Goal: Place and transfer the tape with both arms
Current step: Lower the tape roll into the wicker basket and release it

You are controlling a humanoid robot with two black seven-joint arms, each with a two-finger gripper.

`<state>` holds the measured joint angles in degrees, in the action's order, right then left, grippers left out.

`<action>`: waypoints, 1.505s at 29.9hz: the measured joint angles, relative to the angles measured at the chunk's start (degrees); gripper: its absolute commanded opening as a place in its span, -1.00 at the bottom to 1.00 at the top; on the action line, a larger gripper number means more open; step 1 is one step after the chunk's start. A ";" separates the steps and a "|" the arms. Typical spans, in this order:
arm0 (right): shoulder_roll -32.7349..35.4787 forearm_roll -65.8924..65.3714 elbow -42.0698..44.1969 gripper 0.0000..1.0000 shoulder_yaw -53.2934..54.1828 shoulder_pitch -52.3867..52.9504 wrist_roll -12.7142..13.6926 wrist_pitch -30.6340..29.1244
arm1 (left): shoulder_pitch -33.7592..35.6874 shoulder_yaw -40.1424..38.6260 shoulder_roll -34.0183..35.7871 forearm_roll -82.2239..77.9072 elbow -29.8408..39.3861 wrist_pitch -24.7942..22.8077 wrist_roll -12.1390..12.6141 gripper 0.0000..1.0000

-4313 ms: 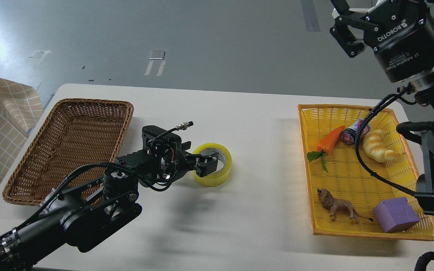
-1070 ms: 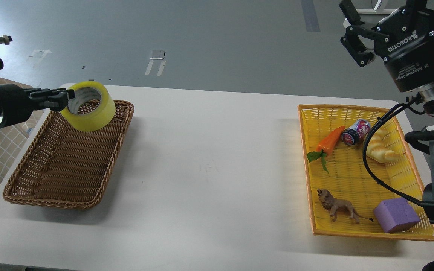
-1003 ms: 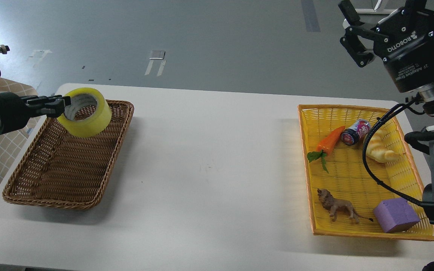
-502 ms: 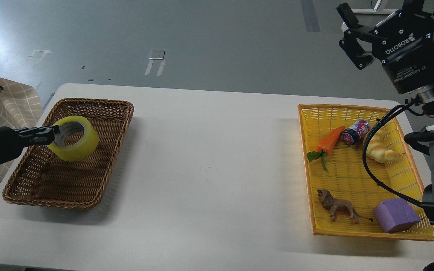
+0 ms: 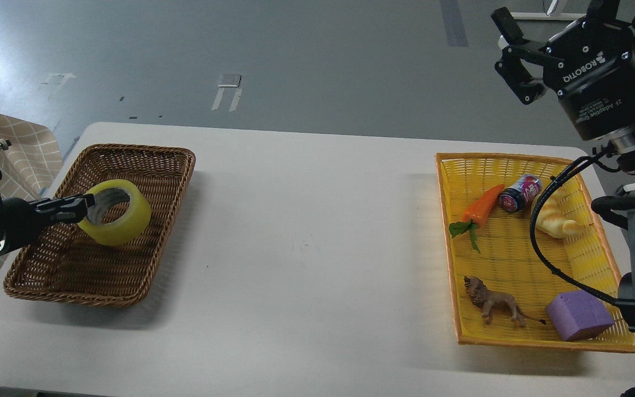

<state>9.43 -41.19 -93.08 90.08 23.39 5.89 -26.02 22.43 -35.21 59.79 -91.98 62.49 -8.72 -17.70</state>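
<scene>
The yellow tape roll (image 5: pixel 128 219) with its grey-white core sits tilted inside the brown wicker basket (image 5: pixel 146 165) at the left. My left gripper (image 5: pixel 81 205) comes in from the left edge and is shut on the roll's near wall. My right gripper (image 5: pixel 513 55) is raised at the top right, above the far end of the yellow basket (image 5: pixel 450 220); its fingers are spread and hold nothing.
The yellow basket holds a toy carrot (image 5: pixel 480 207), a small can (image 5: pixel 516 196), a croissant (image 5: pixel 557 218), a toy lion (image 5: pixel 491 303) and a purple block (image 5: pixel 579 314). A checked cloth (image 5: pixel 14 149) lies off the table's left edge.
My left gripper has carried the tape from the table's middle, up over the brown basket, then lowered it into the basket. In the last half second it moved slightly right and lower. The right arm barely moved.
</scene>
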 measured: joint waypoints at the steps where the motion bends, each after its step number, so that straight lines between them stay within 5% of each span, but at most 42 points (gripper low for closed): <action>1: 0.02 0.00 0.00 1.00 0.00 -0.09 0.00 0.00 | -0.02 0.00 -0.01 -0.01 -0.19 0.06 -0.63 -0.25; 3: 0.05 0.00 0.00 1.00 0.00 -0.23 0.00 0.00 | -0.07 0.00 -0.05 -0.03 -0.73 0.13 -1.60 -0.12; 5: 0.06 -0.01 0.00 1.00 0.00 -0.41 0.00 0.00 | -0.09 0.01 -0.09 -0.03 -1.28 0.17 -2.14 0.33; 7: 0.06 -0.02 0.00 1.00 0.00 -0.64 0.00 0.00 | -0.10 0.03 -0.23 -0.03 -1.56 0.18 -2.85 0.51; 15: 0.01 0.01 0.00 1.00 0.01 -0.98 0.00 0.00 | 0.18 -0.53 -0.63 2.43 -1.59 0.51 -4.90 0.95; 25: -0.03 0.01 0.11 1.00 0.03 -0.98 0.00 0.01 | 5.44 -4.18 0.15 26.73 3.96 1.09 -5.25 0.96; 33: -0.18 -2.70 0.95 1.00 -0.49 -0.91 -0.09 0.02 | 5.46 -12.60 -4.23 45.51 22.07 2.15 -7.71 0.96; 39: -1.19 -4.96 1.54 1.00 -2.96 -0.24 -0.27 0.65 | 5.08 -22.75 -18.68 54.66 26.31 3.19 -6.54 0.96; 45: -4.46 -5.00 1.94 1.00 -3.63 0.21 -0.29 1.28 | 3.19 -30.19 -38.34 55.81 26.45 3.13 -1.11 0.95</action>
<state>4.97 -46.19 -91.14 86.46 23.61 5.60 -24.73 25.62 -65.41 21.45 -36.18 88.93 -5.58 -18.81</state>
